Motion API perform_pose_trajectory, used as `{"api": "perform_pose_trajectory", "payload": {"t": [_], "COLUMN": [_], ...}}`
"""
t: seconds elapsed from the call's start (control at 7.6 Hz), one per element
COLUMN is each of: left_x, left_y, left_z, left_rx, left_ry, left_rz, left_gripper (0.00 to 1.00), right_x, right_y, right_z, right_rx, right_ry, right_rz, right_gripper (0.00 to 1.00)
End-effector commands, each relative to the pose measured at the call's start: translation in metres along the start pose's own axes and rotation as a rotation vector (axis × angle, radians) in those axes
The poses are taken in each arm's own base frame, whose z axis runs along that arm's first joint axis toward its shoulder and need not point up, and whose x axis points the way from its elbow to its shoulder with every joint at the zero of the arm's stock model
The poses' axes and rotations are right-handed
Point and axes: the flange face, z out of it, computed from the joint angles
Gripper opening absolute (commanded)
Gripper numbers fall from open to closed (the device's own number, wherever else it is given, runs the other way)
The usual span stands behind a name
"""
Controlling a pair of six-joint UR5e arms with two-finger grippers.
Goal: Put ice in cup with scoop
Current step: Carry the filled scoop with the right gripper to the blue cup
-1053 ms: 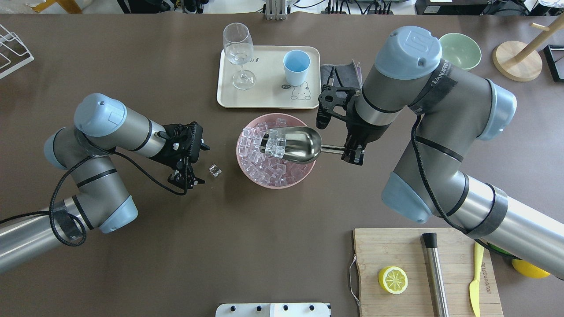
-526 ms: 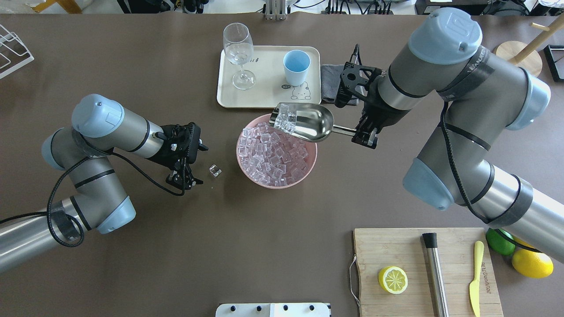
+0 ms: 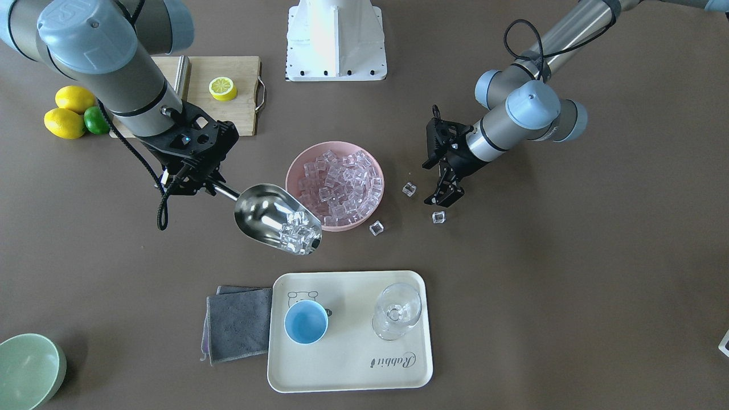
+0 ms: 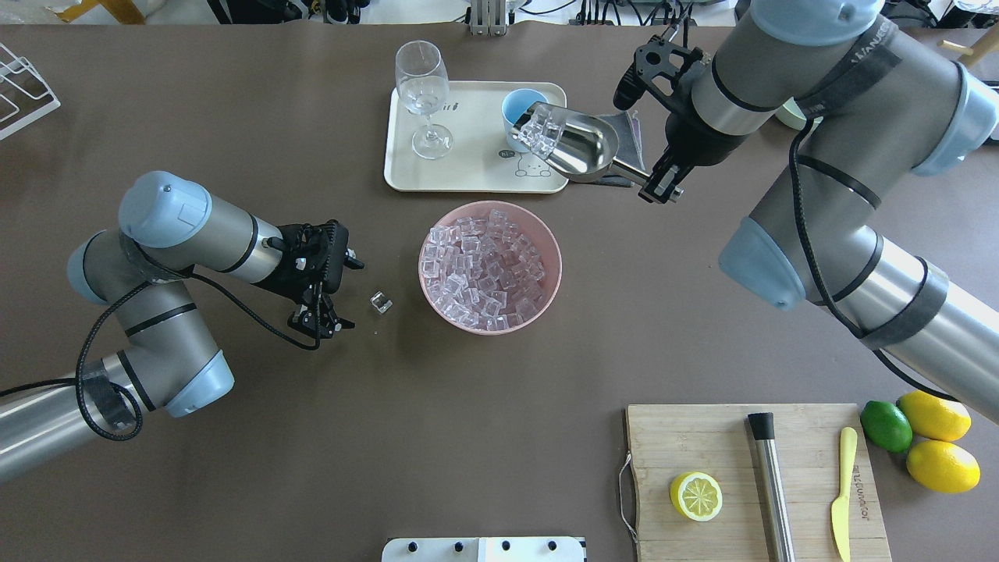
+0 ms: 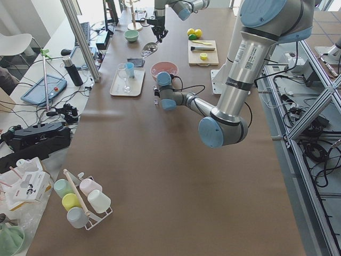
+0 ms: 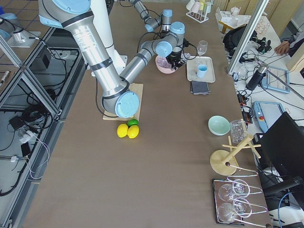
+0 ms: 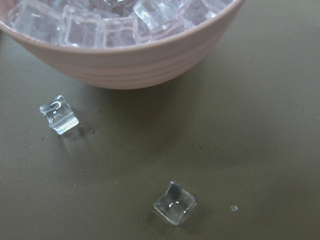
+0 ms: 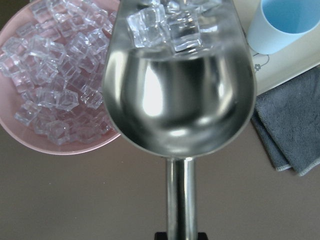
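Observation:
My right gripper (image 4: pixel 659 186) is shut on the thin handle of the steel scoop (image 4: pixel 581 148). The scoop hangs in the air beside the light-blue cup (image 4: pixel 515 105), its mouth over the cup's rim in the overhead view. Several ice cubes (image 4: pixel 538 129) lie at the scoop's front lip (image 8: pixel 170 25). From the front, the scoop (image 3: pixel 273 219) is above the table between the pink bowl (image 3: pixel 293 165) and the cup (image 3: pixel 306 322). The bowl (image 4: pixel 556 281) is full of ice. My left gripper (image 4: pixel 341 293) stands open and holds nothing, left of the bowl, near a loose cube (image 4: pixel 380 302).
The cup stands on a cream tray (image 4: pixel 468 176) beside a stemmed glass (image 4: pixel 422 86). A grey cloth (image 3: pixel 239 324) lies next to the tray. Three loose cubes (image 3: pixel 408 189) lie around the bowl. The cutting board (image 4: pixel 749 507) holds a lemon half, steel cylinder and knife.
My right arm has lifted the loaded scoop out of the pink bowl and carried it away to the cup on the tray. The left gripper has drawn back slightly.

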Motion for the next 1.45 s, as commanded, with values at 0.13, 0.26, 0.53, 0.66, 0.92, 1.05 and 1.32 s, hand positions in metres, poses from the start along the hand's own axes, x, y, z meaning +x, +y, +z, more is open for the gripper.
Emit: {"api": "perform_pose_trajectory", "payload": {"t": [0.13, 0.26, 0.53, 0.66, 0.92, 1.05, 1.32], "left_x": [0.0, 0.0, 0.0, 0.0, 0.0, 0.001, 0.011], "left_y": [0.0, 0.0, 0.002, 0.002, 0.002, 0.006, 0.025], "left_z": [0.0, 0.0, -0.001, -0.001, -0.001, -0.001, -0.003], "left_rx": [0.0, 0.0, -0.001, -0.001, 0.0, -0.001, 0.013], "left_ry": [0.001, 0.001, -0.001, -0.001, -0.001, -0.001, -0.004], "left_rz": [0.0, 0.0, -0.001, -0.001, -0.001, -0.001, 0.009], "left_gripper": [0.99, 0.99, 0.99, 0.99, 0.99, 0.99, 0.99], "right_x": [0.073, 0.079, 0.079, 0.076, 0.078, 0.077, 0.079], "right_y": [-0.045, -0.047, -0.064, -0.076, -0.073, -0.078, -0.099], "right_z": [0.025, 0.033, 0.034, 0.026, 0.028, 0.025, 0.026], "right_rx": [-0.085, -0.107, -0.188, -0.229, -0.275, -0.313, -0.35], "right_ry": [-0.008, -0.012, -0.033, -0.031, -0.033, -0.032, -0.035], "right_rz": [0.122, 0.136, 0.117, 0.125, 0.109, 0.117, 0.144], "right_gripper": [0.0, 0.0, 0.0, 0.0, 0.0, 0.0, 0.0]}}
